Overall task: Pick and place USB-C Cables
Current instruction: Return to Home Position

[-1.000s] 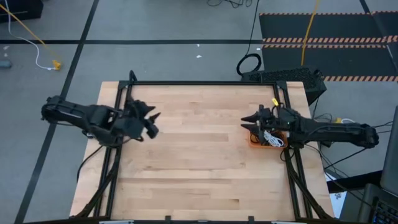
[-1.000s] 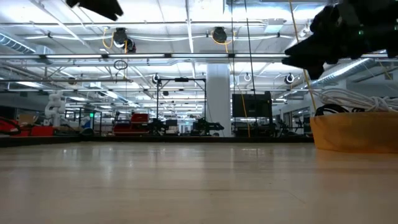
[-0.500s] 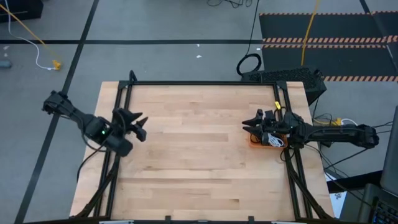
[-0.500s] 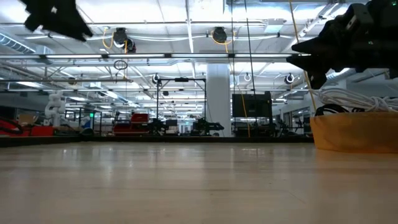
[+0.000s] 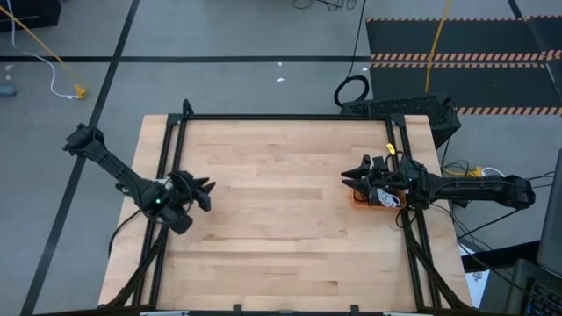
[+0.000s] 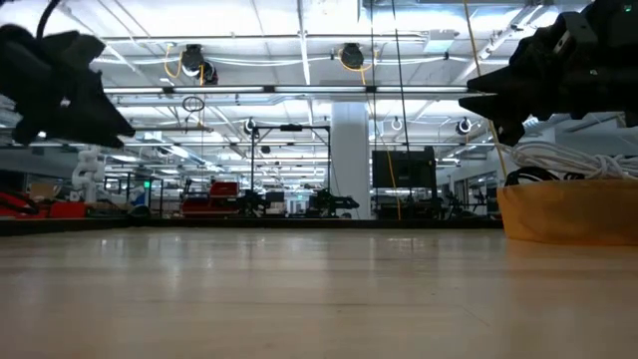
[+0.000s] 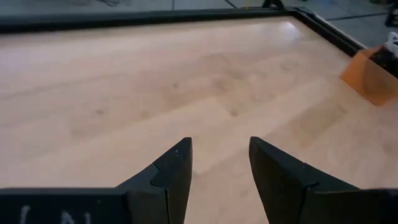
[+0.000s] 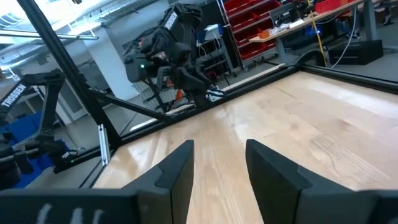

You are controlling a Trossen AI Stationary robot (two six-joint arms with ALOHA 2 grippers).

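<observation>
A pale wooden bench [image 5: 281, 246] edged with black rails is shown, carrying a small orange plastic bin [image 5: 359, 199]. The USB-C cables [image 6: 570, 160] are held inside the bin: a white coil is heaped above the rim, and a thin black loop [image 6: 520, 178] is seen beside it at the rim.

The right hand [image 5: 356, 171] is held just above the bin, over the side turned toward the other arm. Its two dark fingers are parted and nothing is gripped between them.

The left hand [image 5: 207, 195] is placed well apart from the bin, across the bare wood, and is raised off the surface. It is pointed at bare wood, and the bin is seen partly cut off at the right edge of the left wrist view. Its fingers are spread too, with only bare wood visible between them.
</observation>
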